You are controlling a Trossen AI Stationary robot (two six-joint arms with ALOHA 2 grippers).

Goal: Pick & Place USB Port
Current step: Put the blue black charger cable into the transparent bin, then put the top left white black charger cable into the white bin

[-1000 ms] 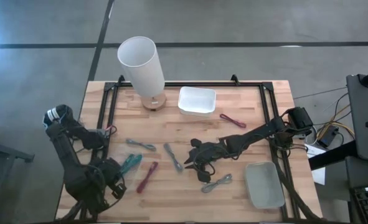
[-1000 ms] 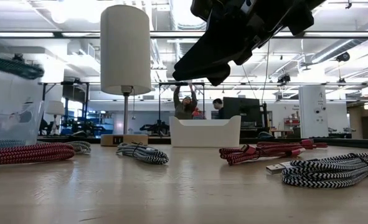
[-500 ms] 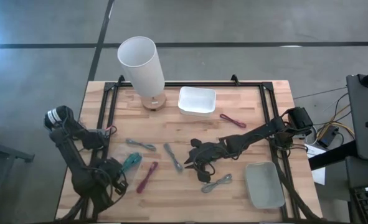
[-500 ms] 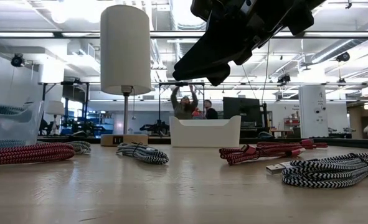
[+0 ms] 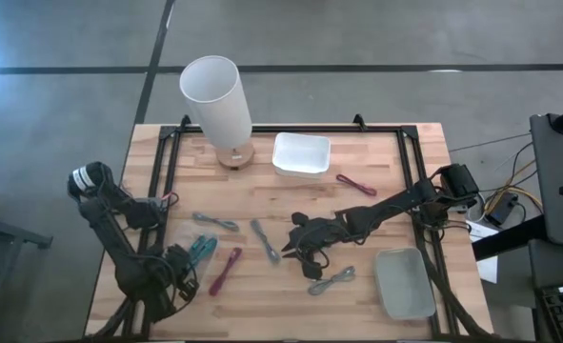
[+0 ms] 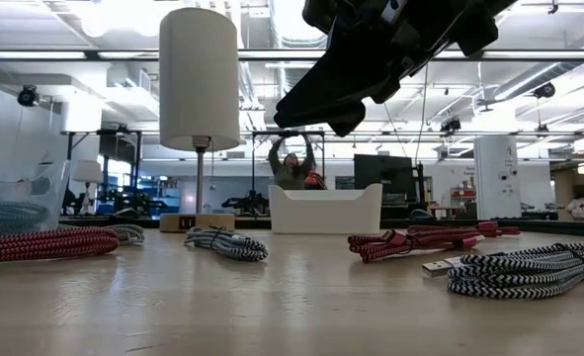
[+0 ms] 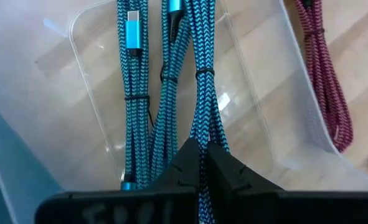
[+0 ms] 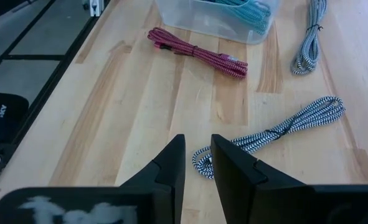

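Note:
A teal braided USB cable, tied in a long bundle, hangs into a clear plastic container at the table's near left. My left gripper is shut on it from above; in the high view this gripper stands next to the teal cable. My right gripper hovers over the middle of the table, its fingers a narrow gap apart with nothing between them. A black-and-white cable lies on the wood beyond it. My left gripper pinches the upper end of the teal bundle between its two fingers. The fingers point steeply down from above. The bundle hangs below them inside the clear container, its plug end lowest; whether that end rests on the container's floor I cannot tell.
Loose cables lie on the table: a red one beside the container, grey-white ones, another red one. A white lamp and a white tray stand at the far edge, a grey tray at the near right.
My left gripper has gone down with the teal cable, still shut on it. In the low view the cable was high above the clear container a second ago and now sits inside its walls.

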